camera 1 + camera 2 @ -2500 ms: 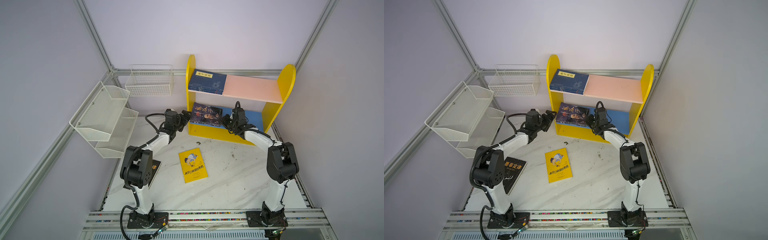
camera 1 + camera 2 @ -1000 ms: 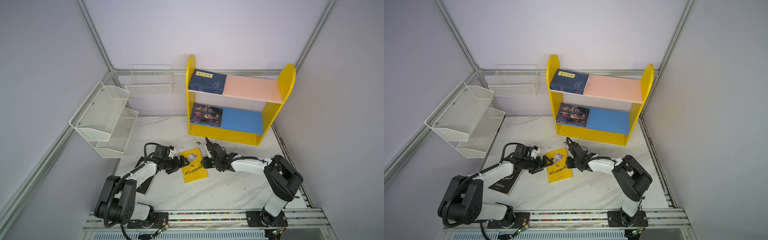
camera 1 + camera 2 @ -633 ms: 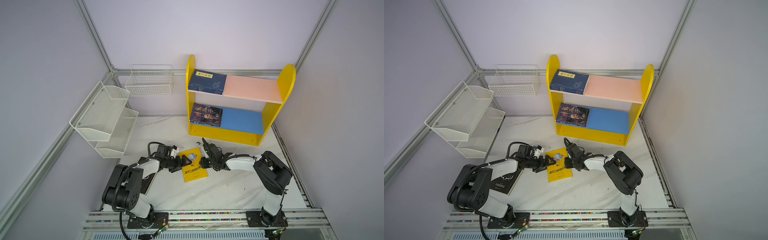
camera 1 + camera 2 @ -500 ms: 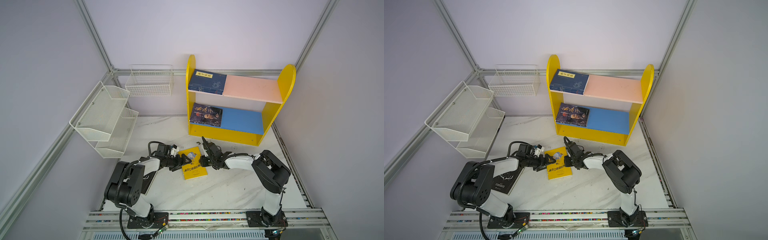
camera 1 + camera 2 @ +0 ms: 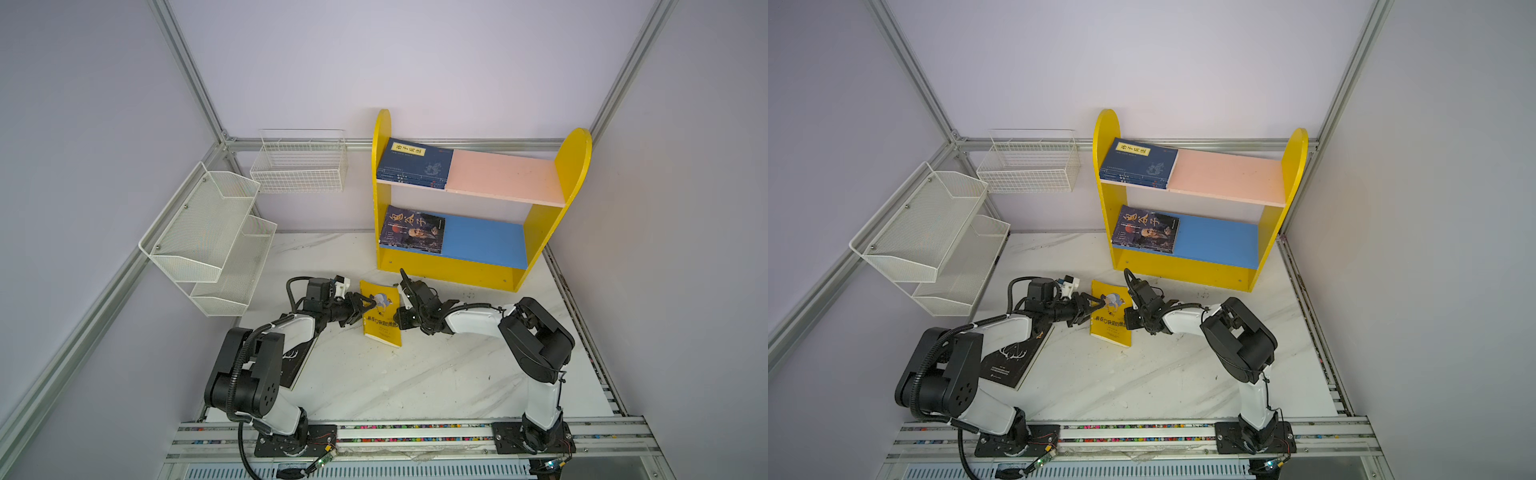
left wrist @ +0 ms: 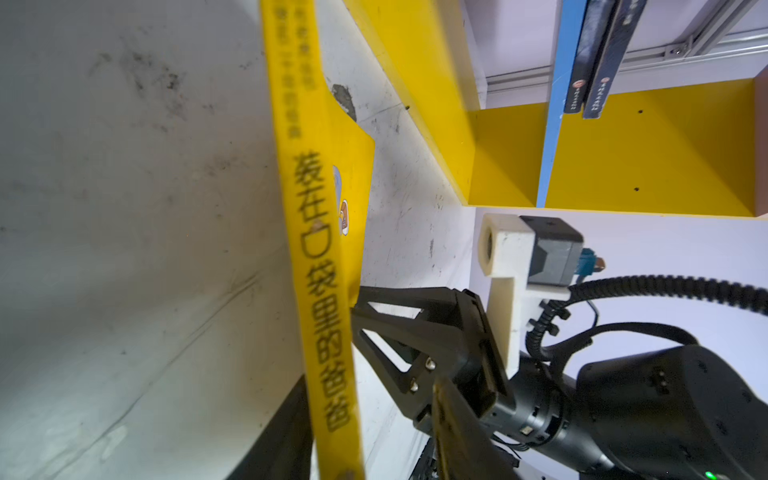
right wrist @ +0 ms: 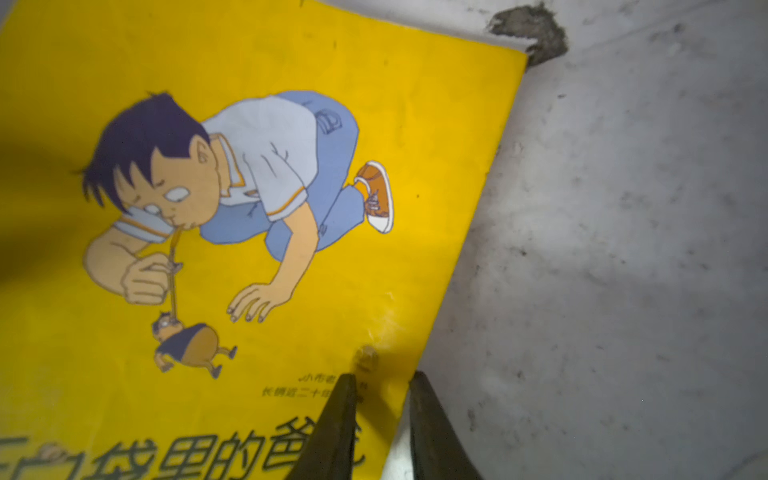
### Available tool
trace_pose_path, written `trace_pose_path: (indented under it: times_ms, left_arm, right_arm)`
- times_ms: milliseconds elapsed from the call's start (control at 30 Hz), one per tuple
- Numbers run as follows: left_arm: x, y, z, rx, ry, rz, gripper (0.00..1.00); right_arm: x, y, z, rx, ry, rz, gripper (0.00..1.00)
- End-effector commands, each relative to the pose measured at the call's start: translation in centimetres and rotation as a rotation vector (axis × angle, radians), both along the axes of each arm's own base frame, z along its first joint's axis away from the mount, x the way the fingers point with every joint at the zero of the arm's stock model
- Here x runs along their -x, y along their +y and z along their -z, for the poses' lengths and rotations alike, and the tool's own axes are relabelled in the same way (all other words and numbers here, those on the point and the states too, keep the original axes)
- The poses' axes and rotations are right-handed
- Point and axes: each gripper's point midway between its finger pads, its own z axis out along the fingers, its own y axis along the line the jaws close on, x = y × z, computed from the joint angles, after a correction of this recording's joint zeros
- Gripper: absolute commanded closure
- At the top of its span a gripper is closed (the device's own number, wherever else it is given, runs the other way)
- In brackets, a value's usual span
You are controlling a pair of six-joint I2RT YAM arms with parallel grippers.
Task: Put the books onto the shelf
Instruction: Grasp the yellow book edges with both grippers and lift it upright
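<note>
In both top views the yellow book (image 5: 380,313) is tipped up on the table (image 5: 415,382) before the shelf (image 5: 453,272), long axis toward it, left gripper (image 5: 368,305) at its spine, right gripper (image 5: 399,321) opposite, equally near. Left wrist: jaws straddle the spine, unclamped. Right wrist: jaws nip the fore-edge

"装在口袋里的爸爸" on yellow book (image 6: 322,266), "孙子兵法" on navy book (image 5: 415,164), "鬼谷子" on black book (image 5: 412,230)
</note>
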Motion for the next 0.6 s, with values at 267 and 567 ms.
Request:
trace_pose_path:
  times_ms: [267, 567]
  left_arm:
    - [-2.1, -0.3, -3.4, -0.017, -0.032, -0.001, 0.78]
    - [-0.7, 0.1, -6.4, -0.123, -0.068, 0.069, 0.96]
  right_arm:
    - [1.0, 0.0, -0.7, 0.02, 0.028, -0.03, 0.71]
    - [-3.0, -2.2, -9.7, -0.119, -0.122, 0.11, 0.67]
